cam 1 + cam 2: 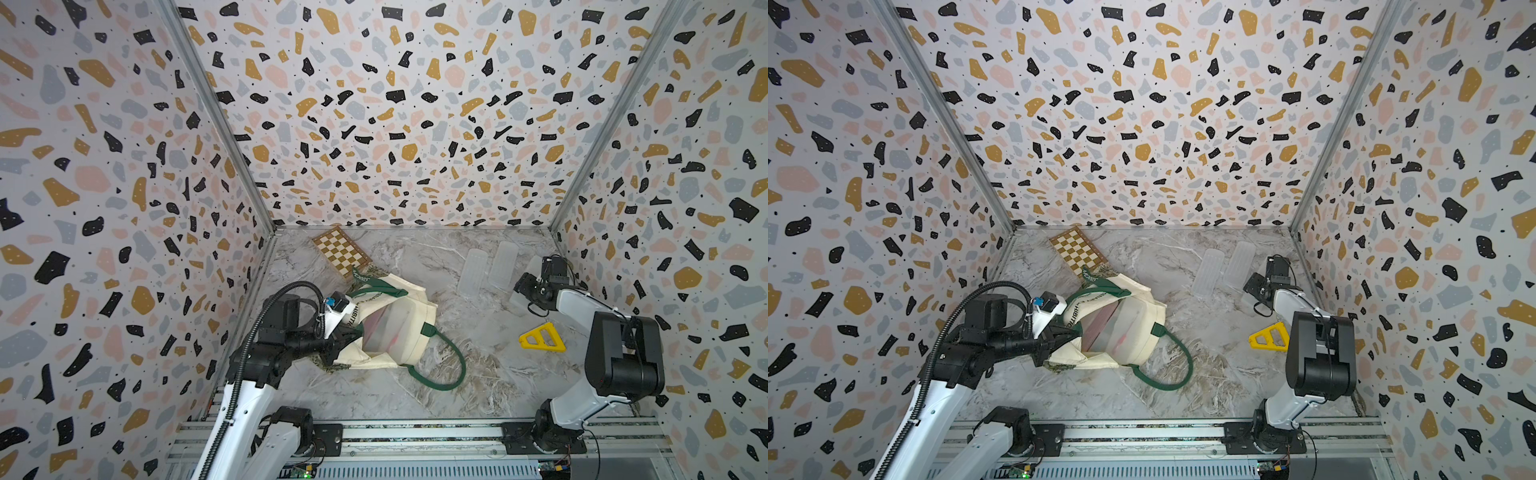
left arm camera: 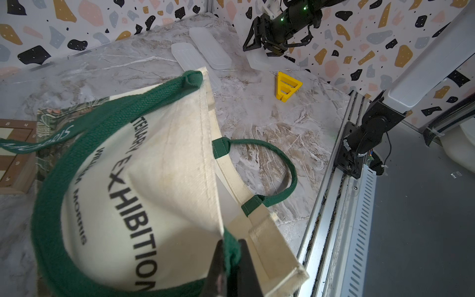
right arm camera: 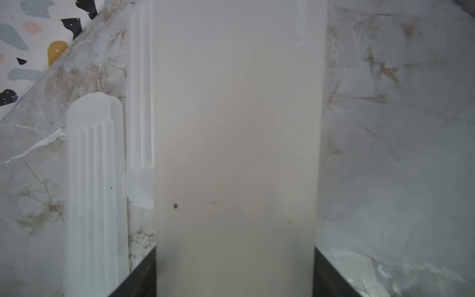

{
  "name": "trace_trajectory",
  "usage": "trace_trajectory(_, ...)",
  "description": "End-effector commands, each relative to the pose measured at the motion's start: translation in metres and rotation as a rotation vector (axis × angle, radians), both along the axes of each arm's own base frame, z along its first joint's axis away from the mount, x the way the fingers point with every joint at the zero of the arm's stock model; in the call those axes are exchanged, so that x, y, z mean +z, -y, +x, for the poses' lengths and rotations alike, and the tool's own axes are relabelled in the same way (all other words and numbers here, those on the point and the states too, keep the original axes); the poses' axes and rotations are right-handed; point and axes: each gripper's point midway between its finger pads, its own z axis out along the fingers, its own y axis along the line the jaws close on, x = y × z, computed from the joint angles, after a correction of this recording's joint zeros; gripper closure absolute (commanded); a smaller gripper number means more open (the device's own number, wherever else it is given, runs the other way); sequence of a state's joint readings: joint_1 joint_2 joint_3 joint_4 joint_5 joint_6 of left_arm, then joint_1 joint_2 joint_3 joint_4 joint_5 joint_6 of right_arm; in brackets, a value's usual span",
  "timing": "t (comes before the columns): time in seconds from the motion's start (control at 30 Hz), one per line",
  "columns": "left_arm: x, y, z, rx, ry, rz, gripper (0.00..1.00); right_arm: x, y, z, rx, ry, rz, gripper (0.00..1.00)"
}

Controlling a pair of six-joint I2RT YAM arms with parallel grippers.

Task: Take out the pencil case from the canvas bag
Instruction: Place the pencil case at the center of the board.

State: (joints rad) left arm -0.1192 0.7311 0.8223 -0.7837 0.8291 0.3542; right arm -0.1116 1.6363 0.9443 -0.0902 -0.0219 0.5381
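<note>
The cream canvas bag (image 1: 415,332) (image 1: 1138,332) lies on its side left of the table's middle, mouth towards the front. One green handle (image 1: 453,361) loops out on the marble. My left gripper (image 2: 231,246) (image 1: 347,336) is shut on the bag's rim where a green strap is sewn on, holding that edge up. Something translucent with red shows inside the mouth (image 1: 380,328). Far right at the back, my right gripper (image 3: 235,257) (image 1: 524,291) has a jaw pressed against each side of a frosted white pencil case (image 3: 236,128) (image 2: 258,63) that is low over the table.
Two more frosted ribbed cases (image 1: 473,270) (image 1: 503,264) lie side by side left of the right gripper. A wooden chessboard (image 1: 340,251) sits behind the bag, partly under it. A yellow triangular piece (image 1: 540,338) lies near the right arm. The rail (image 1: 415,432) runs along the front.
</note>
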Motion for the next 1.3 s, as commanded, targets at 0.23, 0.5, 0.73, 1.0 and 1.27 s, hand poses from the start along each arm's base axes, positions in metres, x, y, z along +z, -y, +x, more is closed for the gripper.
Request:
trace_trajectory(0.23, 0.004, 0.0, 0.002, -0.002, 0.023, -0.019, 1.0, -0.01, 0.019, 0.018, -0.013, -0.064, -0.065, 0.28)
trace_trajectory(0.5, 0.003, 0.0, 0.004, 0.005, 0.014, -0.022, 1.0, -0.018, 0.019, 0.023, -0.019, -0.078, -0.047, 0.25)
trace_trajectory(0.73, 0.004, -0.001, 0.003, 0.005, 0.017, -0.026, 1.0, -0.026, 0.022, 0.026, -0.027, -0.112, -0.047, 0.19)
trace_trajectory(1.0, 0.004, 0.0, 0.003, 0.003, 0.015, -0.03, 1.0, -0.015, 0.019, 0.021, -0.038, -0.08, -0.035, 0.07)
trace_trajectory(1.27, 0.006, -0.002, 0.005, 0.012, 0.027, -0.022, 1.0, 0.013, 0.013, 0.014, -0.046, -0.019, -0.031, 0.01)
